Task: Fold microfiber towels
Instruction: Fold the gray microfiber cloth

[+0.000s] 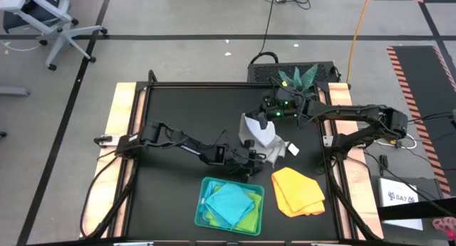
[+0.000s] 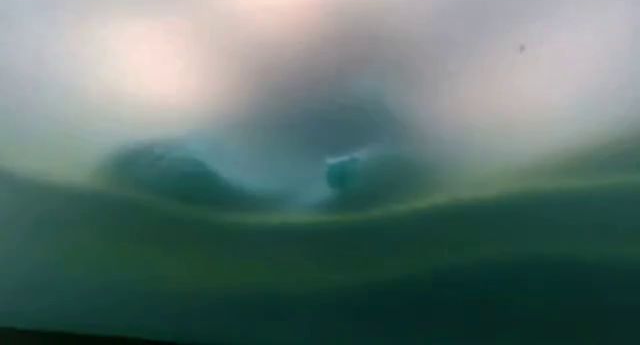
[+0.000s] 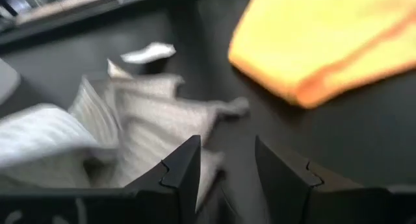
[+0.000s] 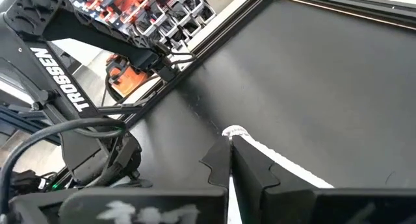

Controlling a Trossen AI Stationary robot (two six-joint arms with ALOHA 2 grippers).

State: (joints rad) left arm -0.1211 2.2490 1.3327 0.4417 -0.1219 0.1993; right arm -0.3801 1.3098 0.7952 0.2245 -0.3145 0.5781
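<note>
- Grey-white towel point(image 1: 260, 135) lies bunched near the middle of the black table point(image 1: 178, 110), partly lifted at one edge; it is the item in hand.
- Right gripper point(image 1: 269, 118) is at the far edge of that towel. In the right wrist view its fingers are closed to a narrow slit with a white cloth edge point(image 4: 273, 159) pinched between them.
- Left gripper point(image 1: 265, 155) sits at the towel's near edge. Left wrist view shows its fingers point(image 3: 185, 172) parted, nothing between them, with the crumpled cloth just beside one finger.
- Yellow-orange towel point(image 1: 298, 191) lies folded on the table, near the teal tray point(image 1: 200, 210).
- Turquoise towel point(image 1: 233, 203) rests in the tray on top of a lime green one point(image 1: 249, 219).
- Low view is blocked by something close to its lens; nothing usable.
- Judgement: folding of the grey-white towel is at the spreading stage. Next move calls for the left gripper to close on a free corner so the cloth can be drawn flat.
</note>
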